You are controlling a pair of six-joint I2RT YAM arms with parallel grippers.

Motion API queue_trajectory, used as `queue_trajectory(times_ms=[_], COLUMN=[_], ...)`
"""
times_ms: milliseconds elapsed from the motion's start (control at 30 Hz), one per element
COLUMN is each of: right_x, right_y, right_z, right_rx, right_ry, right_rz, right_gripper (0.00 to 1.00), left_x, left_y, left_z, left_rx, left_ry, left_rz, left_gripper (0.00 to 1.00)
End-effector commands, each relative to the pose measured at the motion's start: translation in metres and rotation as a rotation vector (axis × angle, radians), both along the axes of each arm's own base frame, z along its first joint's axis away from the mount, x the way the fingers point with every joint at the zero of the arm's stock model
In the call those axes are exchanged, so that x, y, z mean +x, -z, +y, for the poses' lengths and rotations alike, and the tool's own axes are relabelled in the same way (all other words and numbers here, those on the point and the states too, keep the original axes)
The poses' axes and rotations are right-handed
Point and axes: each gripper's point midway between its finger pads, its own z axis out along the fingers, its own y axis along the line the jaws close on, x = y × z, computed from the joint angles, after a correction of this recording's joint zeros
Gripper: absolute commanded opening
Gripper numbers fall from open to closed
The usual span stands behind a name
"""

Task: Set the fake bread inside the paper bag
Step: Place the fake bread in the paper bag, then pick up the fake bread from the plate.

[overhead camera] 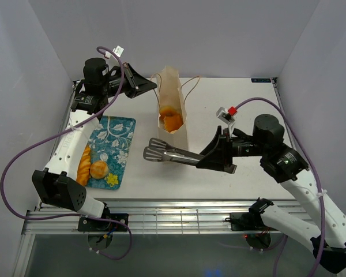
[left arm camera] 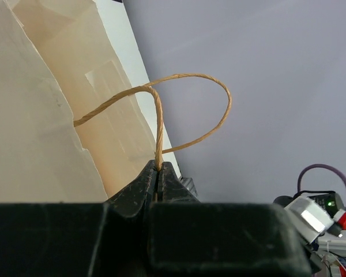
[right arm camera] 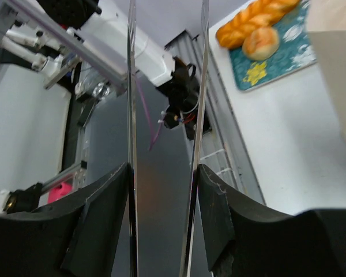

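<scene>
Tongs (overhead camera: 167, 153) of slim steel sit clamped in the half-closed right gripper (right arm camera: 163, 179) beside the tan paper bag (overhead camera: 170, 83); left gripper (left arm camera: 160, 170) pinches its brown cord handle (left arm camera: 190, 78) shut.

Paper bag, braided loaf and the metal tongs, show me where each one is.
paper bag (overhead camera: 170, 81): top external view, on its upper back wall.
braided loaf (overhead camera: 83, 165): top external view, about halfway along the loaf.
metal tongs (overhead camera: 157, 144): top external view, on one flat slotted tip.
</scene>
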Motion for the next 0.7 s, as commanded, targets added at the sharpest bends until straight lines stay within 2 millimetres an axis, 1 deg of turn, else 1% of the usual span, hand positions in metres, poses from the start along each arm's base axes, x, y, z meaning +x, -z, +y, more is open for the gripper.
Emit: queue_trajectory(times_ms=[0,33,67,100,133,200,233,300,333,400,433,500,533,567,600,667], right_x=[-0.006,-0.013,-0.006,-0.003,0.006,0.02,0.026,0.028,0.027,0.03,0.031,0.031,0.03,0.03,0.028,0.033], right_y=[0.0,0.01,0.012,0.014,0.022,0.027,0.034,0.037,0.047,0.056,0.07,0.078,0.086,0.085,0.096,0.1], right_z=[0.029,0.045,0.054,0.061,0.07,0.077,0.083,0.093,0.102,0.113,0.123,0.134,0.146,0.152,0.16,0.169], right_rx=[0.035,0.006,0.005,-0.004,-0.025,-0.031,-0.05,-0.05,-0.069,-0.082,-0.11,-0.119,-0.127,-0.123,-0.143,-0.149], right_ry=[-0.058,-0.101,-0.069,-0.058,-0.022,0.025,0.028,0.0,-0.024,-0.032,-0.048,-0.067,-0.079,-0.083,-0.093,-0.077], right_rz=[-0.006,0.013,0.002,0.002,-0.001,-0.02,-0.016,-0.031,-0.014,-0.028,-0.013,-0.005,-0.002,-0.008,0.004,0.008], right_gripper=[0.56,0.56,0.55,0.54,0.54,0.54,0.54,0.54,0.54,0.55,0.55,0.56,0.56,0.56,0.56,0.56], left_x=[-0.016,-0.016,-0.018,-0.018,-0.019,-0.021,-0.022,-0.022,-0.022,-0.023,-0.023,-0.023,-0.023,-0.023,-0.022,-0.022], left_y=[-0.033,-0.032,-0.033,-0.033,-0.033,-0.034,-0.034,-0.034,-0.034,-0.034,-0.033,-0.027,-0.025,-0.023,-0.024,-0.023], left_z=[0.006,0.006,0.006,0.006,0.006,0.006,0.006,0.007,0.007,0.008,0.008,0.01,0.01,0.01,0.01,0.01], left_rx=[-0.012,-0.013,-0.016,-0.017,-0.019,-0.021,-0.021,-0.016,-0.011,-0.001,0.003,0.009,0.012,0.016,0.02,0.024], left_ry=[-0.006,-0.007,-0.007,-0.006,-0.006,-0.007,-0.005,-0.006,-0.009,-0.014,-0.015,-0.022,-0.023,-0.023,-0.022,-0.021], left_rz=[-0.077,-0.074,-0.072,-0.072,-0.07,-0.068,-0.066,-0.059,-0.059,-0.055,-0.055,-0.043,-0.036,-0.031,-0.035,-0.028], left_gripper=[0.0,0.0,0.0,0.0,0.0,0.0,0.0,0.0,0.0,0.0,0.0,0.0,0.0,0.0,0.0,0.0])
